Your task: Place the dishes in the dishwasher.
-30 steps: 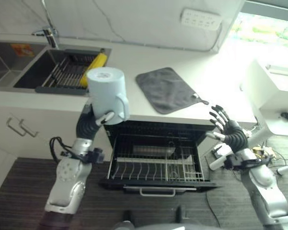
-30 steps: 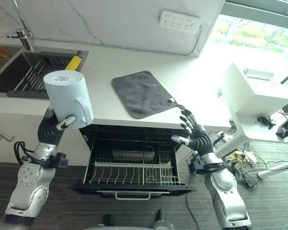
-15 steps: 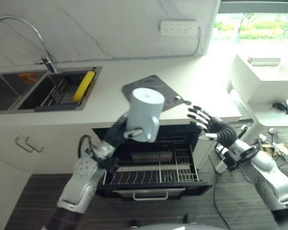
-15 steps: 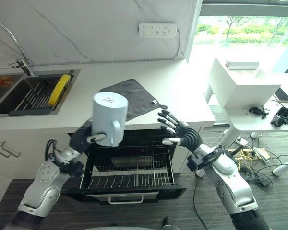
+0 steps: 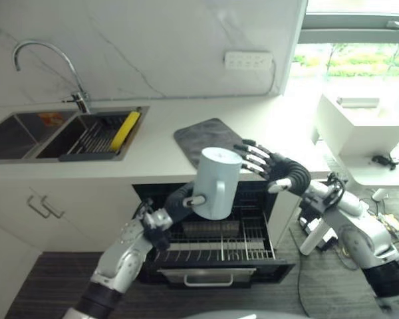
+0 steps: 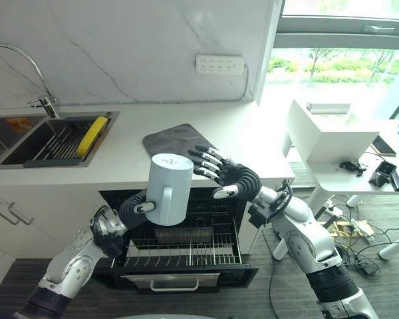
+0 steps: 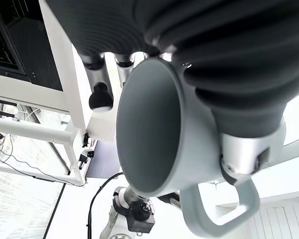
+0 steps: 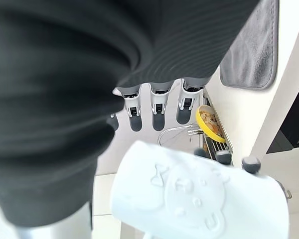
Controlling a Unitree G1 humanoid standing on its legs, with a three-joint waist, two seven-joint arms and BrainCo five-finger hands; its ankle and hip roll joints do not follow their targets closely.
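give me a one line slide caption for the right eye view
Left hand holds a pale blue mug above the open dishwasher; right hand reaches in, fingers spread.

Mug: pale blue-white, cylindrical, one loop handle, raised animal-face relief on its side wall. Inverted – base up, open mouth down; body tilted slightly. Interior looks empty in left wrist view. Held in mid-air by left hand, fingers curled round body. Position: above and in front of the open dishwasher, clear of its pulled-out wire rack, not touching. Right hand just beside mug, on the side away from the handle, fingers spread toward it; contact can't be confirmed.

Dishwasher: black interior, built in under counter, rack drawn out. Rack holds a dark rectangular item approx. at centre; otherwise bare wires.
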